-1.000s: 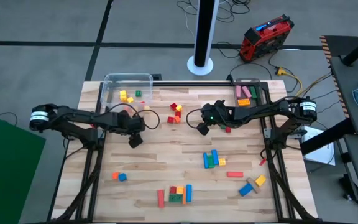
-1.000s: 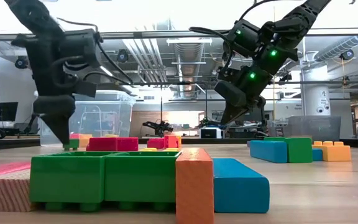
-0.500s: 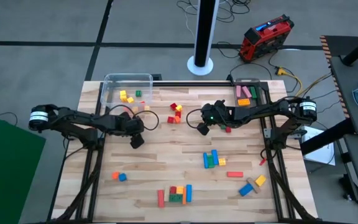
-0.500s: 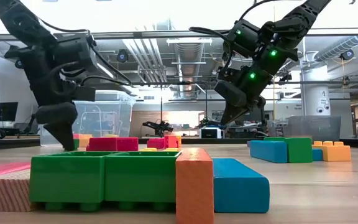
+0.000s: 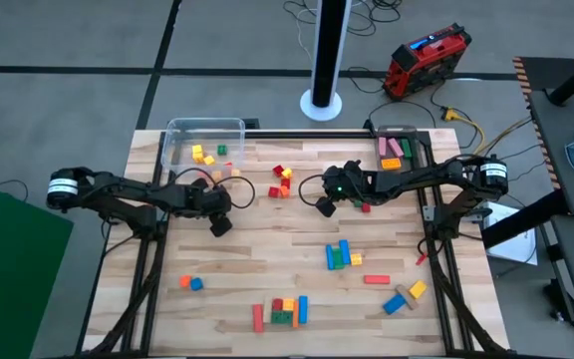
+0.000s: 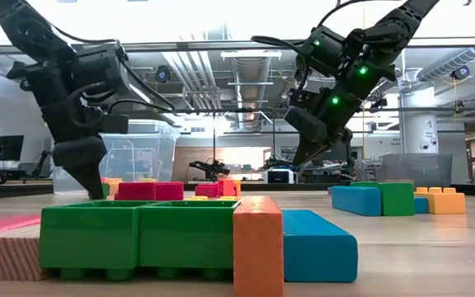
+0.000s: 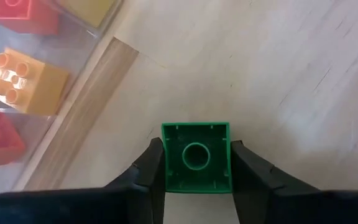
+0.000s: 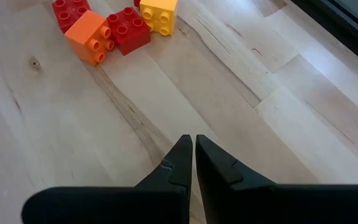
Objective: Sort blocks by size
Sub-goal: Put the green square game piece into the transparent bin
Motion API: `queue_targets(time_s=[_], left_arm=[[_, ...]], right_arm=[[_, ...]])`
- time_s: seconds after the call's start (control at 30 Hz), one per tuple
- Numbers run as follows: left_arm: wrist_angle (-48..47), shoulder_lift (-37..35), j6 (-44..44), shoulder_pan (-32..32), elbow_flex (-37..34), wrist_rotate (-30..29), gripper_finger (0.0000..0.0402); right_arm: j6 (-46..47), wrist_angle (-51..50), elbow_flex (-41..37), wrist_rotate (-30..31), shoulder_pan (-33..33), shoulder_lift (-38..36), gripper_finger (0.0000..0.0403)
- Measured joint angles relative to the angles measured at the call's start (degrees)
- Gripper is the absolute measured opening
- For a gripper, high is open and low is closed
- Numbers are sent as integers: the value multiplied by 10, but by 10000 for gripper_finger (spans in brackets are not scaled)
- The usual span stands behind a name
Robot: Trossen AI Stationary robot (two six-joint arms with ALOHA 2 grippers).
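- A wooden bench [image 5: 267,234] fills the middle of the high view, with a black arm reaching in from each side.
- A clear plastic tub [image 5: 204,130] sits at the far left corner of the bench, with small yellow, orange and green blocks inside.
- The left gripper [image 5: 218,221] hangs above the bench just in front of the tub. Its fingers [image 7: 155,171] pinch a small green block [image 7: 196,157] by two opposite sides.
- The right gripper [image 5: 324,206] hovers over bare wood near the bench's middle. Its fingers [image 8: 182,158] are pressed together on nothing.
- A cluster of red, orange and yellow blocks [image 5: 281,181] lies between the two grippers, toward the far edge.
- More blocks lie scattered along the near half: a blue and green group [image 5: 341,255], a red, green and blue group [image 5: 282,311], and a loose orange and blue pair [image 5: 191,283].
- Risk, as a judgement: the green block is held only by its smooth sides, so it could slip out during a quick swing toward the tub. It might also clip the tub's rim and drop outside if carried too low.
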Motion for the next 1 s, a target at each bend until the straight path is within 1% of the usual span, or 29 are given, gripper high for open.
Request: queue_targets(time_s=[0.13,0.23,0.4,0.47,0.53,0.67,0.77,0.83,0.93,0.97,1.0], left_arm=[[3,-12,27,-11,6,14,124],[23,-34,66,-31,18,16,130],[62,-93,140,-60,31,15,125],[63,-122,167,-61,38,4,125],[63,-154,192,-58,50,-36,125],[57,-217,218,-43,82,-142,131],[26,-251,216,-24,114,-188,133],[0,-262,206,-9,134,-229,134],[-28,-268,190,12,160,-331,134],[-37,-269,189,19,167,-356,134],[-46,-270,188,26,174,-369,134]], right_arm=[[0,0,-2,0,0,0,13],[1,0,-3,0,0,0,13],[1,0,-7,0,0,0,13],[1,0,-8,0,0,0,13],[1,0,-8,0,0,0,13],[1,2,-9,0,0,0,13],[2,2,-9,0,0,0,13],[2,3,-9,0,0,0,13],[2,4,-9,0,0,0,13],[3,4,-9,0,0,0,13],[6,4,-9,0,0,0,13]])
